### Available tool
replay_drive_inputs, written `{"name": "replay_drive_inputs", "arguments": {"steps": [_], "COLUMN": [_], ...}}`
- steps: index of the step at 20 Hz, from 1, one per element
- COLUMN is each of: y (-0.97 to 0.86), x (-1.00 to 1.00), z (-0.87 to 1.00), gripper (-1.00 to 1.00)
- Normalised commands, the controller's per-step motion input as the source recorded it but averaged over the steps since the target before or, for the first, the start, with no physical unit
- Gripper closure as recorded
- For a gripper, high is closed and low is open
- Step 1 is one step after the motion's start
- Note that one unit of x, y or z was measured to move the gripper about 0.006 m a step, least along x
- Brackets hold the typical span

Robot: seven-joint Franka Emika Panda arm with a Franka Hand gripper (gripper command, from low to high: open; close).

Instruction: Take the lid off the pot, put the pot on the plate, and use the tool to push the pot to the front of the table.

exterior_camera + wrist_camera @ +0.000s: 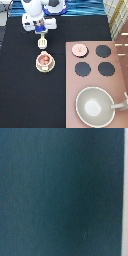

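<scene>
One pot (44,59) with reddish contents, on one plate (44,67), desk (25,95) left-centre in the exterior view. One lid (78,49) off, on the stove (120,80), beside three burners (103,50). One sink (95,105) lower right. One tool (43,42) hangs from the gripper (42,34), fingers closed on its handle, just above the pot. Wrist view: dark blur only.

Gripper (40,31): near exterior view's top left, just above tool, apparently touching its handle.
Tool (43,42): in gripper, just above pot.
Pot (44,60): on plate (44,68), left of stove (92,82).
Lid (78,49): on stove's top-left corner, right of pot.
Sink (95,106): below burners, bottom right.
</scene>
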Motion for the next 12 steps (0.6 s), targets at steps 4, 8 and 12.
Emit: {"name": "replay_drive_inputs", "arguments": {"steps": [4, 8, 12], "y": [-0.09, -0.01, -0.04], "x": [-0.08, 0.55, 0.91], "z": [-0.13, -0.01, -0.08], "gripper": [1.0, 1.0, 1.0]}}
